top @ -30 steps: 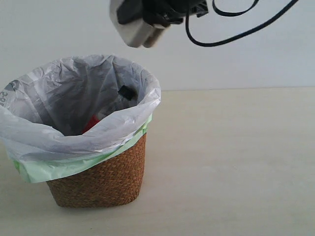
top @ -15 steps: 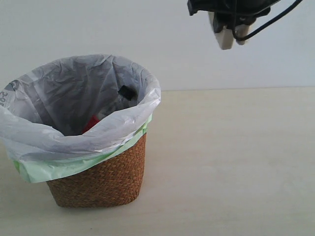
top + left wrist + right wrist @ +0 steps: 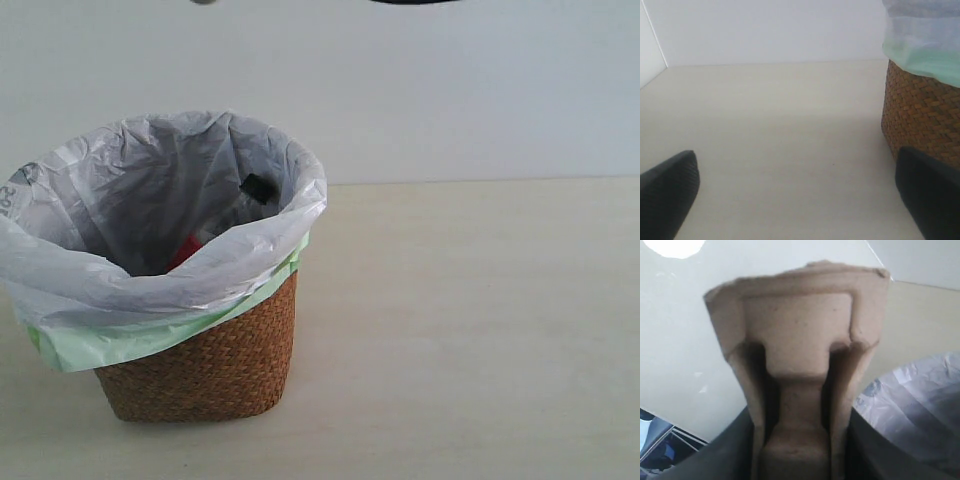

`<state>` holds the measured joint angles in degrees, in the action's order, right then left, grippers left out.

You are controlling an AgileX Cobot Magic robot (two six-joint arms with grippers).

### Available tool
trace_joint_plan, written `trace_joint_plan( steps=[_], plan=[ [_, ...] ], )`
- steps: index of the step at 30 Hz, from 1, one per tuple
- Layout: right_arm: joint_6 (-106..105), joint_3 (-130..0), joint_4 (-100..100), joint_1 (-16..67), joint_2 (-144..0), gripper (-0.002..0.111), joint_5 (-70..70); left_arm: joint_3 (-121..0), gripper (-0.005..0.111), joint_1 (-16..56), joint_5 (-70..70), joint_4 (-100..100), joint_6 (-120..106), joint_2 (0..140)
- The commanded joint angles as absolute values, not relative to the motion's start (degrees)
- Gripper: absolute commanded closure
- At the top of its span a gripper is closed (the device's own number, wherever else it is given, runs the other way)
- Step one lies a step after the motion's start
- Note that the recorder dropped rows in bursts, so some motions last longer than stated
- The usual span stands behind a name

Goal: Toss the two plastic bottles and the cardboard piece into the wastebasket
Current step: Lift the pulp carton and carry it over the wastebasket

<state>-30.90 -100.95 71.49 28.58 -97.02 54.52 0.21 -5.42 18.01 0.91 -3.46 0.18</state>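
Inside the wastebasket (image 3: 200,370), a black-capped bottle (image 3: 240,203).

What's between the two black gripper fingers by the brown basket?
Nothing: the left wrist view shows bare pale table between the black fingers of the left gripper, beside the brown woven wastebasket.

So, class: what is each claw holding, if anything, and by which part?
Right claw clamps the tan moulded-pulp cardboard tray by its end nearest the wrist; left claw holds nothing.
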Motion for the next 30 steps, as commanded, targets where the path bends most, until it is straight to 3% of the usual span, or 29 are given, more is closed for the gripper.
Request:
trace_joint_plan(
  steps=[1,5,10,14,18,24,30],
  plan=[
    [-37.05,-101.39,70.86,28.52,-96.58,0.108,53.91,0.00,-0.001,-5.13,17.58,1.02,-2.96,0.00],
    [-34.63,-101.28,53.08,28.52,-96.58,0.108,51.29,0.00,-0.001,-5.13,17.58,1.02,-2.96,0.00],
    [-10.19,-101.28,15.10,28.52,-96.58,0.108,48.82,0.00,-0.001,-5.13,17.58,1.02,-2.96,0.00],
    [14.12,-101.28,-19.04,28.52,-96.58,0.108,54.07,0.00,-0.001,-5.13,17.58,1.02,-2.96,0.00],
    [21.12,-101.28,-34.30,28.52,-96.58,0.108,59.35,0.00,-0.001,-5.13,17.58,1.02,-2.96,0.00],
    [21.01,-101.28,-26.10,28.52,-96.58,0.108,59.62,0.00,-0.001,-5.13,17.58,1.02,-2.96,0.00],
    [10.60,-101.51,12.22,28.52,-96.58,0.108,52.15,0.00,-0.001,-5.13,17.58,1.02,-2.96,0.00]
  ],
)
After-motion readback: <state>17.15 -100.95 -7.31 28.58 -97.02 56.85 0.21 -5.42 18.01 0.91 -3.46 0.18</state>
